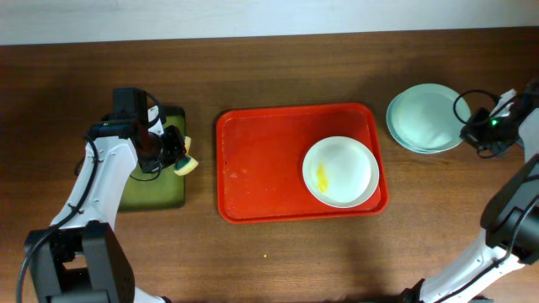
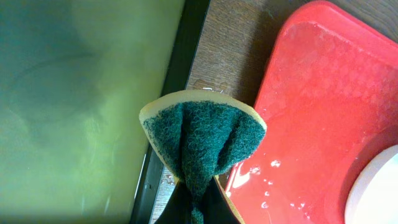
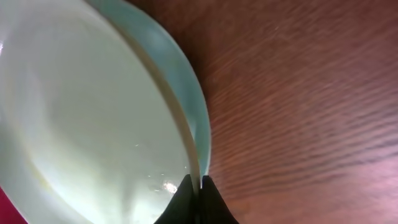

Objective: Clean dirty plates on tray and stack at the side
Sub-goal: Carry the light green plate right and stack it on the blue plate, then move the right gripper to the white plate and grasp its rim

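Note:
A white plate [image 1: 340, 172] with a yellow smear lies on the right half of the red tray [image 1: 261, 160]. Two pale mint plates [image 1: 425, 118] lie stacked on the table to the right of the tray. My right gripper [image 1: 473, 130] is at their right rim. In the right wrist view it [image 3: 199, 184] is shut on the rim of the upper plate [image 3: 81, 112], above the lower plate [image 3: 189, 87]. My left gripper [image 1: 175, 154] is shut on a green-and-yellow sponge [image 2: 202, 134], left of the tray [image 2: 323, 93].
A black-rimmed olive-green tray [image 1: 156, 189] lies at the left under my left arm; it also shows in the left wrist view [image 2: 74, 93]. The white plate's edge [image 2: 379, 193] shows at the lower right of that view. Water drops lie on the red tray.

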Controlling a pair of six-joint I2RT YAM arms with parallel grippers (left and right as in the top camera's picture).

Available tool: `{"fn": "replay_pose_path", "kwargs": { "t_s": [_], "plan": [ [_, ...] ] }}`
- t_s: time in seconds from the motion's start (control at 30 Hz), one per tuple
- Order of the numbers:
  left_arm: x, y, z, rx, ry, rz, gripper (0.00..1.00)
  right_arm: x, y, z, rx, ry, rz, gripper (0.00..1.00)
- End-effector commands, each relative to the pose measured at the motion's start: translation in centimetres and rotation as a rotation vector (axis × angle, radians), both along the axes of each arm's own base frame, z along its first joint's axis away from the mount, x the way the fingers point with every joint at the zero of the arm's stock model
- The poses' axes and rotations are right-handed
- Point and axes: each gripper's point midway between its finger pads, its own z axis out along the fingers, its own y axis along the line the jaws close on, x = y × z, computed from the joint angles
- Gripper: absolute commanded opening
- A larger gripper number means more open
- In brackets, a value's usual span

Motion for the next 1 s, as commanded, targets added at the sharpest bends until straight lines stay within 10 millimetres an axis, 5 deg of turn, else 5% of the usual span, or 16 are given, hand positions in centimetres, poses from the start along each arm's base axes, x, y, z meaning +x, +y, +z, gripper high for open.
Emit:
{"fn": "replay_pose_path", "kwargs": {
  "t_s": [0.0,0.03,0.13,0.33,0.5,0.6,0.73,0.8,0.87,0.97],
  "plan": [
    [0.3,-0.4,1.3,-0.007,-0.043,-0.023,0.00,1.6,2.6,-0.3,0.022,-0.020,0.064,0.26],
    [0.3,-0.4,1.3,-0.007,-0.044,-0.023,0.00,1.8,3.1,-0.3,0.022,-0.021,0.077,0.51],
    [0.3,-0.4,1.3,-0.007,-0.043,-0.023,0.00,2.2,5.4,0.3,0.081,-0.020,0.104,1.00],
    [0.3,-0.4,1.3,-0.007,-0.043,-0.023,0.00,-0.2,8.2,4.8,0.162,0.010,0.074,0.99],
    [0.3,-0.4,1.3,-0.007,-0.043,-0.024,0.00,-3.6,11.4,10.6,0.057,-0.020,0.149,0.99],
    [0.3,-0.4,1.3,-0.008,-0.040,-0.024,0.00,-5.8,14.1,11.6,-0.025,-0.033,0.212,0.99],
    [0.2,-0.4,1.2,-0.007,-0.036,-0.026,0.00,-7.3,18.8,9.6,-0.076,-0.069,0.341,0.99],
    [0.2,-0.4,1.2,-0.007,-0.036,-0.026,0.00,-7.1,21.1,7.1,-0.081,-0.077,0.413,0.99],
    [0.1,-0.4,1.2,-0.007,-0.034,-0.026,0.00,-6.8,22.6,4.5,-0.084,-0.079,0.465,1.00],
    [-0.1,-0.4,1.2,-0.008,-0.027,-0.026,0.00,-6.5,23.1,1.5,-0.072,-0.039,0.482,0.87]
  ]
}}
